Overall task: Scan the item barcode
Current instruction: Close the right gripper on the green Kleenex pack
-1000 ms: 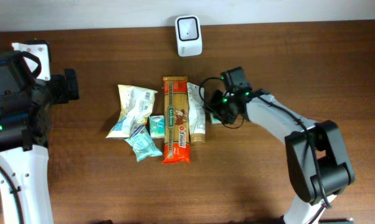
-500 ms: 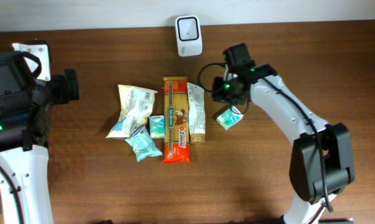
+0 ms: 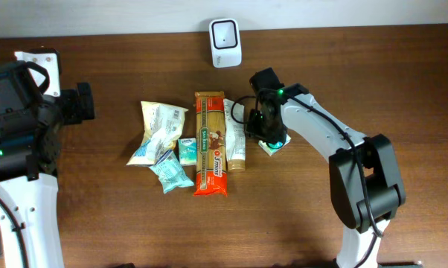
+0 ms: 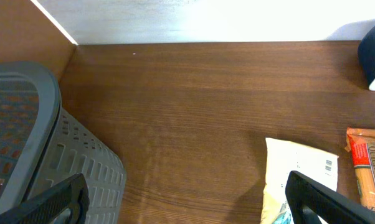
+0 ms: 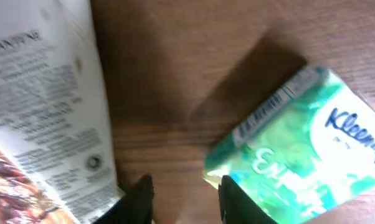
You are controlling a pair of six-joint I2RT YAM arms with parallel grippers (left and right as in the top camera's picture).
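At the far left a grey slotted basket stands on the wooden worktop, close to the left arm; the left jaws are spread wide with nothing between them, their dark fingers showing at the two bottom corners of the left wrist view; toward the middle lies a row of groceries, beginning with a cream snack bag, then a small teal packet just below it and a little green carton beside that; next comes a long red and orange pasta packet lying lengthwise, with a white and brown pouch touching its right edge; the white scanner sits at the back edge, well apart from the row; the right arm reaches in, and the right jaws hang low over the worktop, partly spread with only bare wood in the gap, one finger by the pouch, the other at the corner of the green tissue pack; that pack lies flat on the worktop just right of the pouch, unheld.
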